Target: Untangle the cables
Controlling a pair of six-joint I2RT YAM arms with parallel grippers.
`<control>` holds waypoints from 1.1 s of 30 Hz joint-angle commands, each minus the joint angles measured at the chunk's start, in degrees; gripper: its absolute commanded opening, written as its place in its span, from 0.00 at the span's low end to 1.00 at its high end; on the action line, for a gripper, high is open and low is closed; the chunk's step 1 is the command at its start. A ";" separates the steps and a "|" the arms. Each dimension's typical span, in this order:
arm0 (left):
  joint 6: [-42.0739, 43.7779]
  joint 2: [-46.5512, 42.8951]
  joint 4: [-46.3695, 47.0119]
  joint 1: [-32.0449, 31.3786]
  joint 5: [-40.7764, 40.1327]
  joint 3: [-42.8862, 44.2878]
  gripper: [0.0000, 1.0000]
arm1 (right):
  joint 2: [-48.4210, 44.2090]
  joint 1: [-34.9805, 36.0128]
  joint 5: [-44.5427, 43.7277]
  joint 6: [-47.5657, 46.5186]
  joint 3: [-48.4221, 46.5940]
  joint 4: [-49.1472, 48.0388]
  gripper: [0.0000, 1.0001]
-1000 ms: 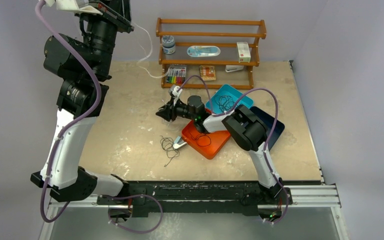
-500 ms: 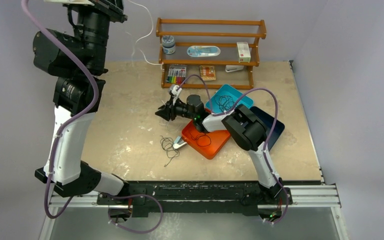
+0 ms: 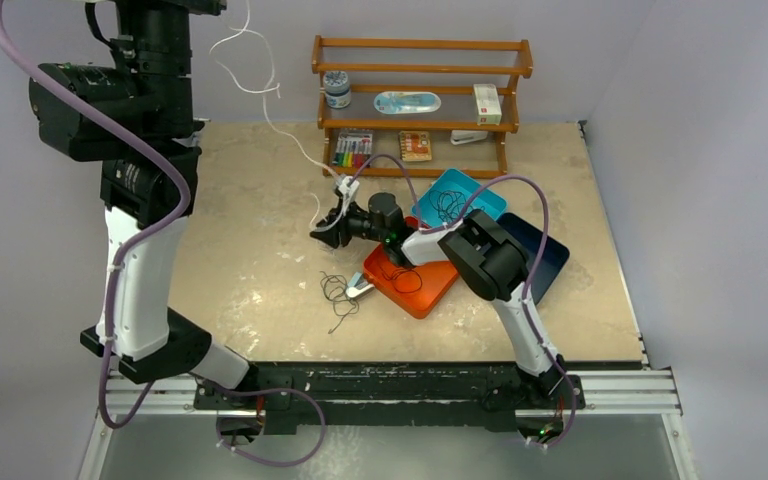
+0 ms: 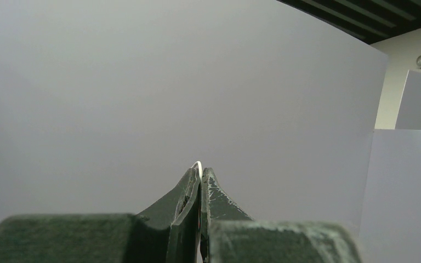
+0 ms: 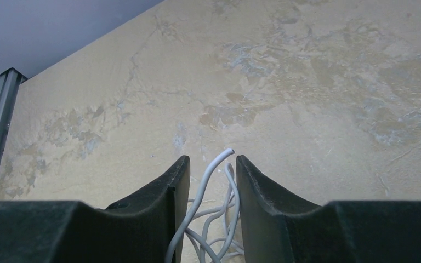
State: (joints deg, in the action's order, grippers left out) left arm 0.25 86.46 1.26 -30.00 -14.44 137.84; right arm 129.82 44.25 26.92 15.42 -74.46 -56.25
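A white cable (image 3: 260, 95) hangs from the top edge of the top view and runs down to my right gripper (image 3: 326, 226). My left gripper (image 4: 200, 167) is raised high against the wall and shut on this white cable (image 4: 198, 163); its tip is cut off in the top view. My right gripper (image 5: 208, 164) hovers low over the table, and its jaws are part open with several white strands (image 5: 211, 175) hanging loosely between them. Black cables lie on the table (image 3: 337, 291), on the orange tray (image 3: 422, 292) and in the teal tray (image 3: 449, 204).
A wooden shelf (image 3: 420, 70) with small items stands at the back. A dark blue tray (image 3: 550, 255) lies beside the orange and teal trays, right of centre. A small pale object (image 3: 360, 289) lies by the black cable on the table.
My left arm has risen and swung left, lifting the white cable off the table. The cable now stretches down to my right gripper, which has turned slightly.
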 commanded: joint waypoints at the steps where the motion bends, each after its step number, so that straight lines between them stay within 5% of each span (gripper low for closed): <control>1: 2.18 -0.25 1.77 0.38 0.53 0.82 0.00 | -1.06 0.31 -0.06 -0.04 -1.82 -1.62 0.41; 12: 2.23 -5.35 1.47 0.38 -0.54 -9.57 0.00 | -17.56 0.22 -0.81 -3.04 4.71 0.27 0.61; 23: -1.13 -8.97 -0.67 0.38 1.52 -16.86 0.00 | -34.48 -1.31 -16.91 -4.27 17.27 8.04 0.71; 33: -5.59 -10.15 -2.48 0.38 6.81 -22.63 0.00 | -54.91 -9.66 -7.31 -8.87 27.70 7.31 0.73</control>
State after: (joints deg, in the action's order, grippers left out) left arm -2.52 77.19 -1.19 -30.00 -11.53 116.71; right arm 83.35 36.01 16.03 11.05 -46.65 -46.37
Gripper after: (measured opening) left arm 0.011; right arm 0.717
